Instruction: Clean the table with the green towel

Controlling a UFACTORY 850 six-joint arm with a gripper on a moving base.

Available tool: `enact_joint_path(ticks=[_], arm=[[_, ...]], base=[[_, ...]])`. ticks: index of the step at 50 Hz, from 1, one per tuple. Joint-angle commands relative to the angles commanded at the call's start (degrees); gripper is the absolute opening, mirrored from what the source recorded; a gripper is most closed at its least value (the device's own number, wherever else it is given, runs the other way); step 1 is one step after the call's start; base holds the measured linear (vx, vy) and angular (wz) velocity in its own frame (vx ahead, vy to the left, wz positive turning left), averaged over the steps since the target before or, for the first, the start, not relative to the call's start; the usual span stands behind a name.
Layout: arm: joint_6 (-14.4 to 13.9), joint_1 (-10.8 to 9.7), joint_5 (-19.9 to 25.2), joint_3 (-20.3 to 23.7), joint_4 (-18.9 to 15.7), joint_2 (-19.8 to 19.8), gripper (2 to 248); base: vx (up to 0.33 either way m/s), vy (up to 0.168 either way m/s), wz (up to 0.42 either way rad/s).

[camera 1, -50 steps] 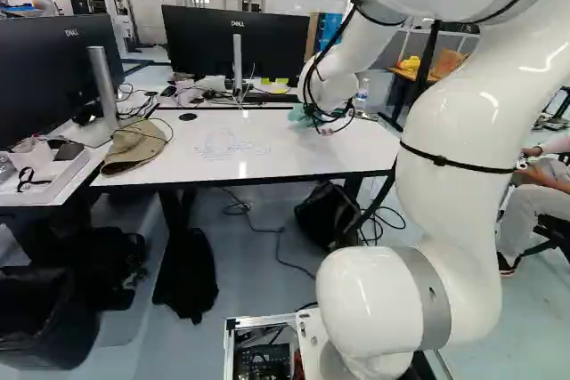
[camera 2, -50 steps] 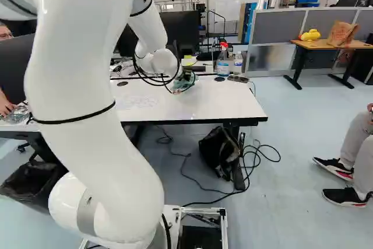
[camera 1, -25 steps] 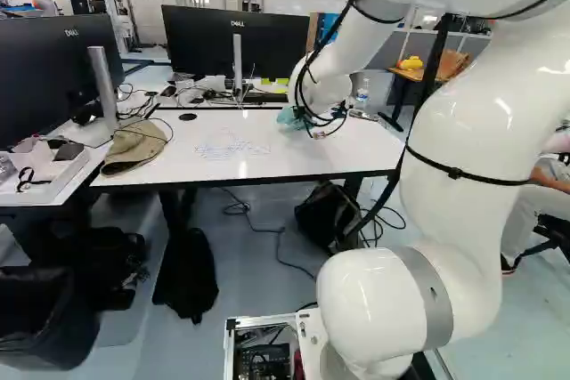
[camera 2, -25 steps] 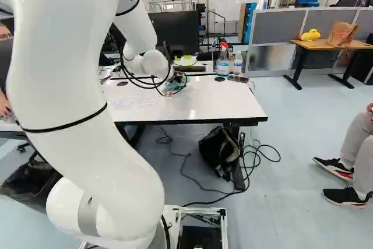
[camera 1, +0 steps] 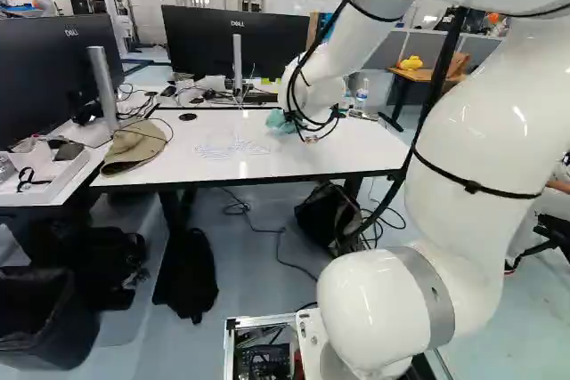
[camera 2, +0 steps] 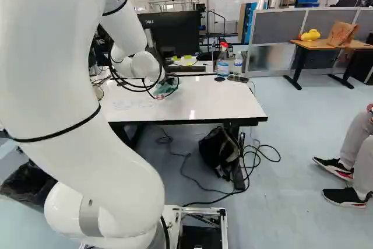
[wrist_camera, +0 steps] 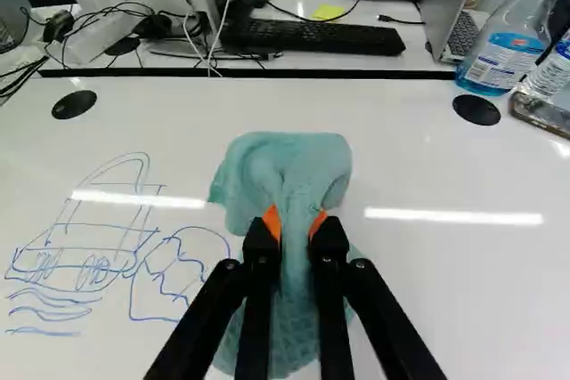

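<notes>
Your pincer [wrist_camera: 295,222] grips the green towel [wrist_camera: 289,162] just beside the blue drawing [wrist_camera: 98,260] on the white surface [wrist_camera: 463,291], and with that drawing plainly visible, you likely have most of the wiping left.

Brand name [camera 1: 236,23] on black monitor [camera 1: 198,49]

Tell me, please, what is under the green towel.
The green towel, pinched in the gripper, is over the white tabletop, with a blue drawing close beside it. The surface directly underneath is covered, so I cannot tell whether ink is there.
</notes>
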Motion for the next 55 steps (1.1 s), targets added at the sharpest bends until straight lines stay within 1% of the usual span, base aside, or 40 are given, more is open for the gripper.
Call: enact_joint_path(ticks=[19, 33, 45, 55], arm=[[0.00, 3.66, 0.00, 1.78, 0.00, 1.70, 51], [0.00, 6.18, 0.00, 1.62, 0.00, 1.55, 51], [0.00, 7.86, -0.67, 1.15, 0.00, 1.10, 51], [0.00, 8.79, -2.18, 0.80, 0.00, 0.77, 51]], base=[[0.000, 0.000, 0.000], [0.000, 0.000, 0.000], [0.000, 0.000, 0.000], [0.000, 0.000, 0.000]])
